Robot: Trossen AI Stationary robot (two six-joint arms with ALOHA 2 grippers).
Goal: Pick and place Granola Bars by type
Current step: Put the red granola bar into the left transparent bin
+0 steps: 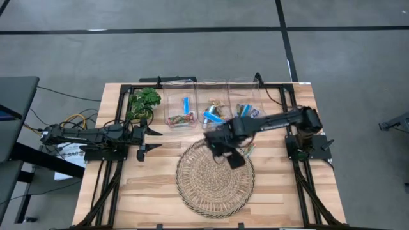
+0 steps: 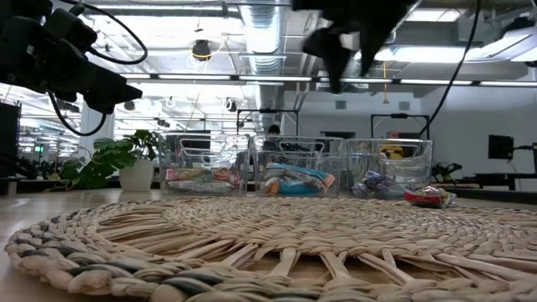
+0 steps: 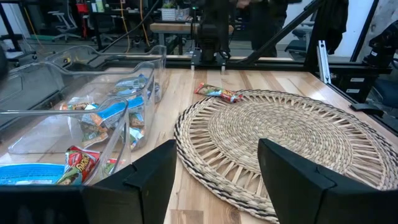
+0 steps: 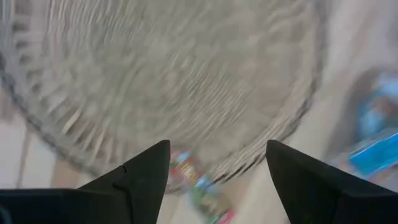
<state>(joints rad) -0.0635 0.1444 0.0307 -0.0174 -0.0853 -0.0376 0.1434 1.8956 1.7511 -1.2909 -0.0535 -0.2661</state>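
While open, right claw [image 1: 225,153] above mat [image 1: 198,188]

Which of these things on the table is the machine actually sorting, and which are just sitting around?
Part of the job:
- granola bars in the clear bins
- clear bins
- multicoloured bar at the mat's edge
- right claw, open above the mat
- left claw, open, waiting at the table's left

Just lying about:
- woven round mat
- green potted plant
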